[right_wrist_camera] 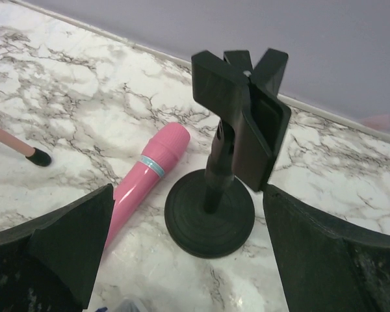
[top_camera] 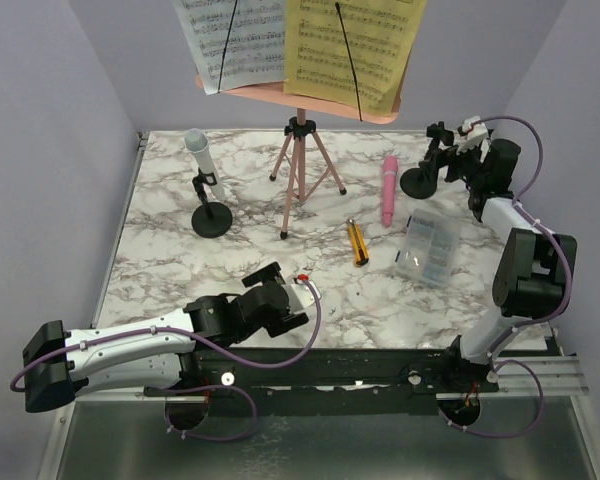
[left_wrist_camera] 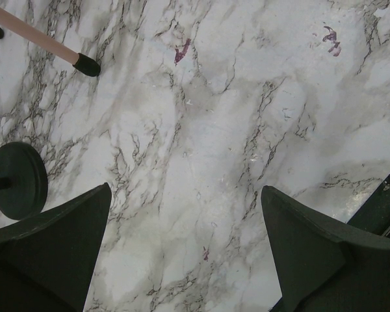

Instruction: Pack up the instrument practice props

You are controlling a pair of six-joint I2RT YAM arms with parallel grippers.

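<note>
Showing only in part from overhead: white sheet-music pages (top_camera: 235, 40) and yellow sheet-music pages (top_camera: 355, 45), cut off along the upper edge and covering all but the lower lip of the pink perforated music rack (top_camera: 270, 93). Placed the pink tripod (top_camera: 300, 175) beneath it at mid-table, on the marble-patterned tabletop (top_camera: 180, 270). Showed the grey-white toy microphone (top_camera: 201, 155) upright in one black round-based mic mount (top_camera: 212, 218) at left, and the pink toy microphone (top_camera: 389, 190) lying flat between the tripod and the second black round-based mic mount (top_camera: 425, 175), which was bare at far right. Put the small yellow-and-black cutter (top_camera: 358, 242) and the clear plastic box (top_camera: 428, 248) nearer the arms.

Hid the pink microphone's tail behind a finger in the right wrist view. Cropped the left mount's base at the frame edge in the left wrist view.

Showed the left gripper (left_wrist_camera: 185, 188) spread wide over bare marble, grasping nothing. Showed the right gripper (right_wrist_camera: 188, 188) likewise spread wide and unladen, framing the bare mount between its fingers (right_wrist_camera: 71, 244), apart from both.
</note>
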